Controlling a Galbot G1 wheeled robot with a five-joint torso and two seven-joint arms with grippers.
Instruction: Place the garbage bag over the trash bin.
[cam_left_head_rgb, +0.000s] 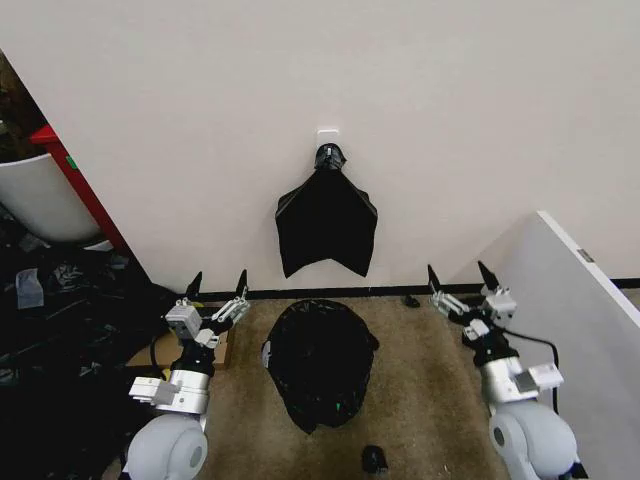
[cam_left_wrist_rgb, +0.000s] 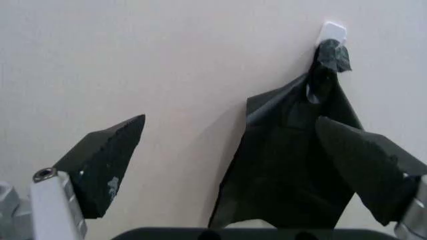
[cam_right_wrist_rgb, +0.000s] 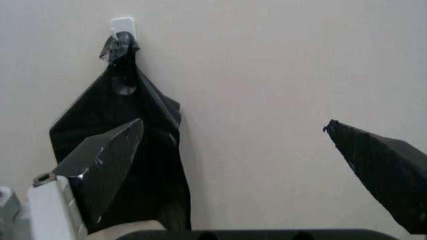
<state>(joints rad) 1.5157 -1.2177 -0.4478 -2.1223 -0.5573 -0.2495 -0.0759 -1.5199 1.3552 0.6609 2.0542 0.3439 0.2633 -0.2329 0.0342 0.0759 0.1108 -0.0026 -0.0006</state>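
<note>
You are facing a plain cream wall (cam_left_head_rgb: 300, 90) meeting a brown carpeted floor (cam_left_head_rgb: 430, 390) along a dark skirting strip. At your left a heap of black plastic sheeting (cam_left_head_rgb: 50, 340) is lying beside a large white curved tub with a red frame (cam_left_head_rgb: 40, 190). The round bin on the carpet between your arms is sitting almost fully wrapped in the thin glossy black garbage bag (cam_left_head_rgb: 320, 360), with only a small patch of white showing at its left edge. Above it a fan-shaped bunch of black bags (cam_left_head_rgb: 326, 225) is hanging by its knotted top from a small white wall hook (cam_left_head_rgb: 329, 132). Your left gripper (cam_left_head_rgb: 217, 285) is hovering left of the bin, fingers spread wide and holding nothing; your right gripper (cam_left_head_rgb: 458, 275) is hovering to its right, equally wide and empty.
</note>
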